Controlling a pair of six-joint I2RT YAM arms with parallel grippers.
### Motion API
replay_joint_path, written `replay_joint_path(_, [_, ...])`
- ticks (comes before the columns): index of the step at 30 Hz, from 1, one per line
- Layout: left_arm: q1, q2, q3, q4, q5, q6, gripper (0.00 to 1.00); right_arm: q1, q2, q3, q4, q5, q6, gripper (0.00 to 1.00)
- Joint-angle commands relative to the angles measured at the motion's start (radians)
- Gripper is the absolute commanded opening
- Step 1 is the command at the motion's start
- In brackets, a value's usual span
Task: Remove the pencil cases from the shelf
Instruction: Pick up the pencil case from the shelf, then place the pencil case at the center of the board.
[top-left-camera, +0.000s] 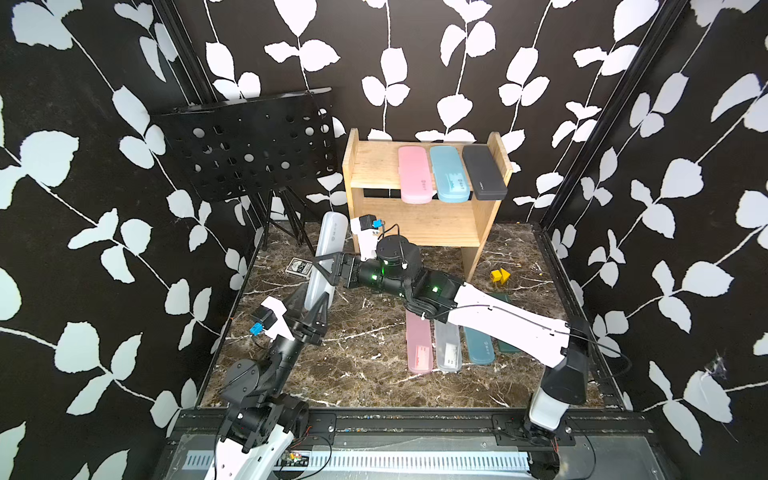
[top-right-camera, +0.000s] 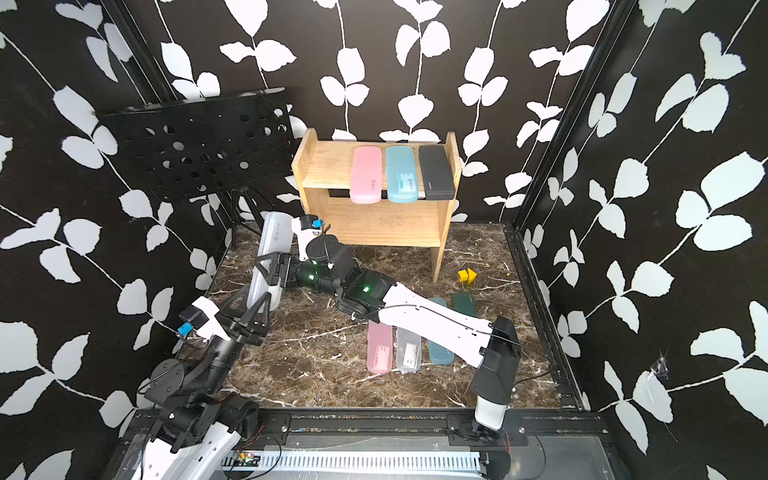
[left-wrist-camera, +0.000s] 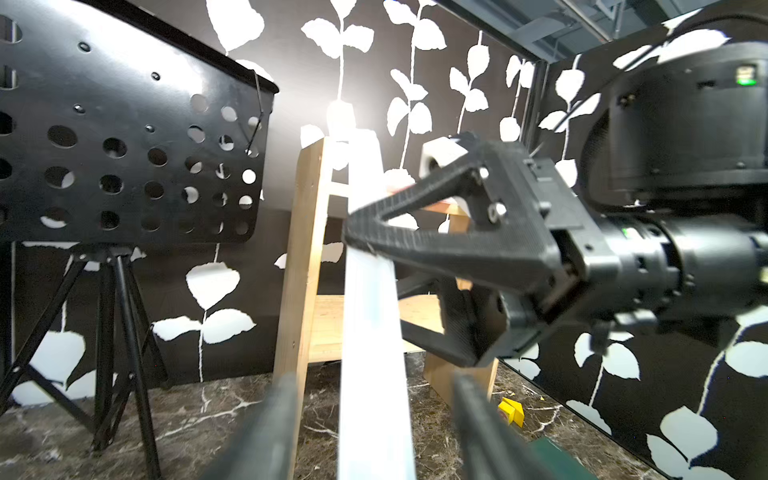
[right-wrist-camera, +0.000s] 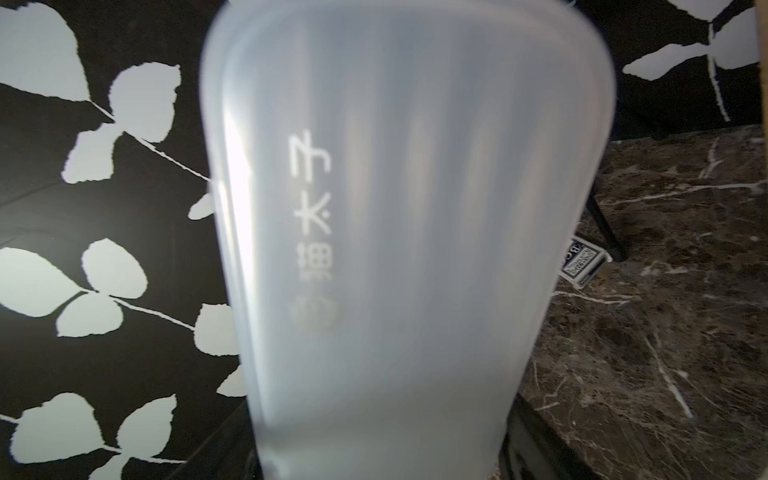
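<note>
Left of the shelf (top-left-camera: 424, 226), frosted case (top-left-camera: 331, 237) hangs off the table (top-left-camera: 365, 374), R gripper (top-left-camera: 322, 271) clamped across its middle. L gripper (top-left-camera: 309, 302): jaws apart w/ gaps either side of case's lower end.

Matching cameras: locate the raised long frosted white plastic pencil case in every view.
Top view: frosted white pencil case, left of centre.
Top view: the case, left of centre.
Left wrist: the case, centre strip.
Right wrist: the case fills the centre.
Shared landmark: dark marble tabletop.
</note>
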Motion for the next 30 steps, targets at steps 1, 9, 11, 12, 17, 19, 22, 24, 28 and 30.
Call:
replay_joint_path(1, [-0.002, 0.001, 0.045, -0.083, -0.09, -0.022, 0.99, -0.017, -0.057, -0.043, -0.146, 0.088, -0.038, 0.71])
replay_joint_path(9, [-0.001, 0.0, 0.095, -0.263, -0.233, 0.005, 0.99, -0.082, -0.003, -0.149, -0.481, 0.127, 0.015, 0.72])
replay_joint_path(11, [-0.002, 0.002, 0.093, -0.271, -0.234, 0.003, 0.99, -0.079, 0.026, -0.183, -0.484, 0.119, 0.041, 0.72])
replay_joint_path(12, [-0.002, 0.004, 0.091, -0.272, -0.237, -0.003, 0.99, -0.078, 0.04, -0.203, -0.486, 0.12, 0.057, 0.72])
replay_joint_path(17, [-0.003, 0.025, 0.088, -0.281, -0.232, -0.029, 0.99, -0.066, 0.095, -0.258, -0.495, 0.132, 0.114, 0.71])
replay_joint_path(19, [-0.002, 0.041, 0.09, -0.289, -0.223, -0.04, 0.99, -0.06, 0.124, -0.243, -0.537, 0.148, 0.116, 0.71])
replay_joint_path(22, [-0.002, 0.062, 0.092, -0.3, -0.221, -0.05, 0.99, -0.056, 0.169, -0.221, -0.592, 0.162, 0.114, 0.7])
replay_joint_path(24, [-0.001, 0.071, 0.093, -0.302, -0.22, -0.053, 0.99, -0.056, 0.183, -0.226, -0.601, 0.169, 0.12, 0.7])
replay_joint_path(28, [-0.002, 0.081, 0.091, -0.301, -0.22, -0.054, 0.99, -0.061, 0.208, -0.224, -0.619, 0.176, 0.121, 0.7])
replay_joint_path(30, [-0.002, 0.085, 0.092, -0.3, -0.22, -0.054, 0.99, -0.064, 0.22, -0.223, -0.623, 0.172, 0.12, 0.7])
